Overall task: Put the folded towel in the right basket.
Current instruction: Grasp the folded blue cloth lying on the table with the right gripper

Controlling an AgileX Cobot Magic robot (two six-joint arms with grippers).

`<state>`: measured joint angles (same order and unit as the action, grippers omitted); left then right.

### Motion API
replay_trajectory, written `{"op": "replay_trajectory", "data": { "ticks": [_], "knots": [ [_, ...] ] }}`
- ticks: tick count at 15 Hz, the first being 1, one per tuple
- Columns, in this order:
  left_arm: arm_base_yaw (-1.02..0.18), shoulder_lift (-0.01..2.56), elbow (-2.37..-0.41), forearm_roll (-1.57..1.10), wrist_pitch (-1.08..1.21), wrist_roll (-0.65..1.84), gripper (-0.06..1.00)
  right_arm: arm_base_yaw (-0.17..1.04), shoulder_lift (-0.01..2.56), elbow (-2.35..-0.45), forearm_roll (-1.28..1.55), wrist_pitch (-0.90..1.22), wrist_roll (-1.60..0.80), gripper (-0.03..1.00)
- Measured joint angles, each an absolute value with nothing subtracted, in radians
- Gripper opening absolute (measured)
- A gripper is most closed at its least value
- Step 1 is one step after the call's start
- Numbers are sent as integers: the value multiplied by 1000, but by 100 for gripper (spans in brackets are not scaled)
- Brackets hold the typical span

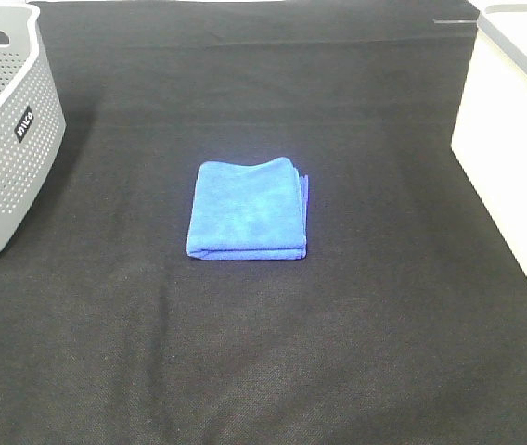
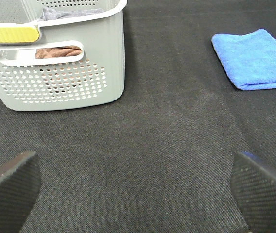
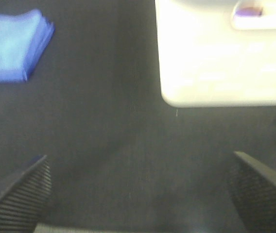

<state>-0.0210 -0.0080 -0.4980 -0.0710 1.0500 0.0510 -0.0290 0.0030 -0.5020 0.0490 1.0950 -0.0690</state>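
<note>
A folded blue towel lies flat on the black cloth in the middle of the table. It also shows in the left wrist view and in the right wrist view. The right basket is white and stands at the right edge; the right wrist view shows its wall. My left gripper is open and empty, above bare cloth, well apart from the towel. My right gripper is open and empty, above bare cloth between towel and white basket. Neither arm shows in the high view.
A grey perforated basket stands at the left edge; the left wrist view shows it holding brown and grey cloth. The black cloth covers the whole table.
</note>
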Motion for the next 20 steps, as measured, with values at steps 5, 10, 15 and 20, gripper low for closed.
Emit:
{"op": "replay_trajectory", "data": {
  "ticks": [5, 10, 15, 20],
  "knots": [
    [-21, -8, -498, -69, 1050, 51, 99, -29, 488, -864, 102, 1201, -65, 94],
    [-21, -8, -498, -68, 1050, 51, 99, -29, 901, -1170, 312, 1210, -149, 93],
    [-21, -8, -498, -66, 1050, 51, 99, 2, 1261, -1179, 663, 1109, -277, 93],
    [-21, -8, -498, -65, 1050, 51, 99, 289, 1758, -1338, 696, 931, -330, 92]
  ]
}}
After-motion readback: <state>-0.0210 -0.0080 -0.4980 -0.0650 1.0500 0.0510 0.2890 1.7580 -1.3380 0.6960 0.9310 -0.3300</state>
